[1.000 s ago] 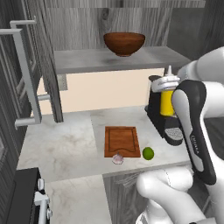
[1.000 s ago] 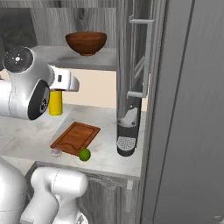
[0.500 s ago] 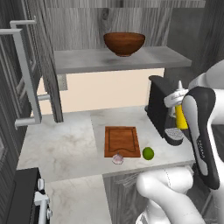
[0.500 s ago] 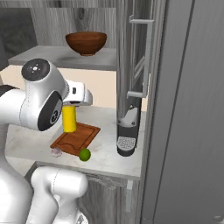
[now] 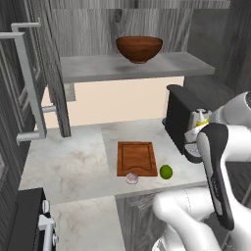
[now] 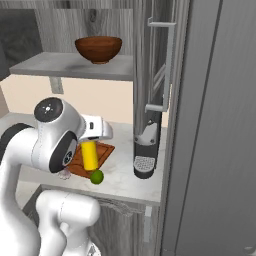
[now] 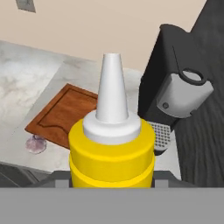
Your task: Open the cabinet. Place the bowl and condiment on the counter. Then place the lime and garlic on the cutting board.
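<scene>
My gripper (image 6: 90, 146) is shut on the condiment (image 6: 90, 156), a yellow squeeze bottle with a pale nozzle. It hangs upright in the air nearer to me than the cutting board (image 6: 103, 149) and the lime (image 6: 97, 176). In the hand view the condiment (image 7: 112, 148) rises from between my fingers. The cutting board (image 5: 136, 158) lies on the counter (image 5: 73, 162), with the garlic (image 5: 132, 178) at its front edge and the lime (image 5: 166, 171) to its right. The bowl (image 5: 139, 48) stands on the inner shelf (image 5: 98, 68) of the open cabinet (image 5: 29, 83).
A black coffee machine (image 5: 180, 117) stands on the counter right of the board, close to my arm. One open cabinet door (image 6: 167, 65) juts forward on the right, the other on the left. A stove edge (image 5: 29, 220) sits at the lower left.
The arm has carried the condiment away from the shelf, to the right and down, until it hangs nearer to me than the board and the lime. Bowl, lime and garlic have not moved.
</scene>
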